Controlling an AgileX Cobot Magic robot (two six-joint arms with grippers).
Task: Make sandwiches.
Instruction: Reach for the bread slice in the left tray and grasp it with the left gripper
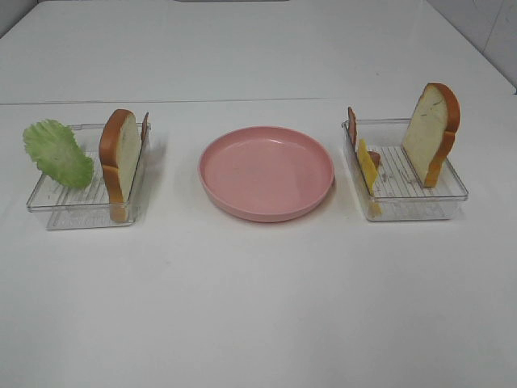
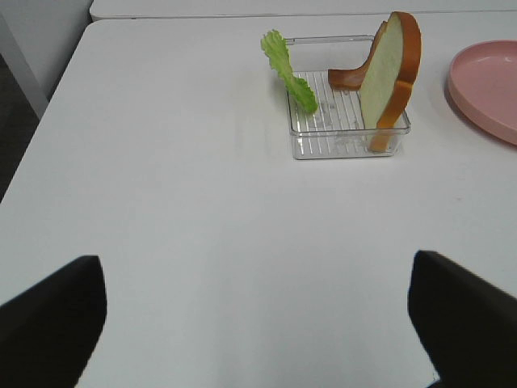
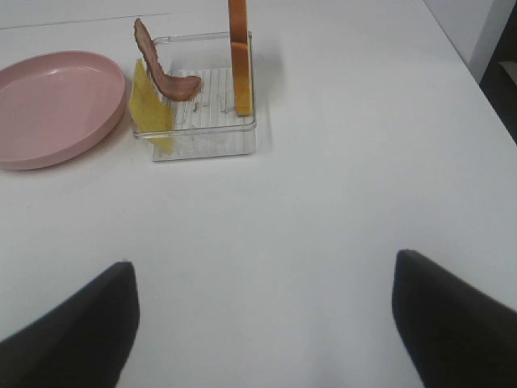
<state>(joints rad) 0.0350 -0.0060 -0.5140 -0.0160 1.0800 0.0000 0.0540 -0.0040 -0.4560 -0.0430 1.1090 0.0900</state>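
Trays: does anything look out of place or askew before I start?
Only the lettuce leaf: it leans out over the outer wall of the left tray, partly outside it. The left bread slice, right bread slice and cheese slice stand on edge inside their trays. Nothing looks spilled or damaged.

Bright, even, diffuse light; white table (image 1: pixel 258 307) nearly washed out. Soft faint shadows right of clear left tray (image 1: pixel 81 212), under pink plate (image 1: pixel 266 172). Views slightly soft; dark left gripper (image 2: pixel 254 263) fingers (image 2: pixel 48 323) sharp.
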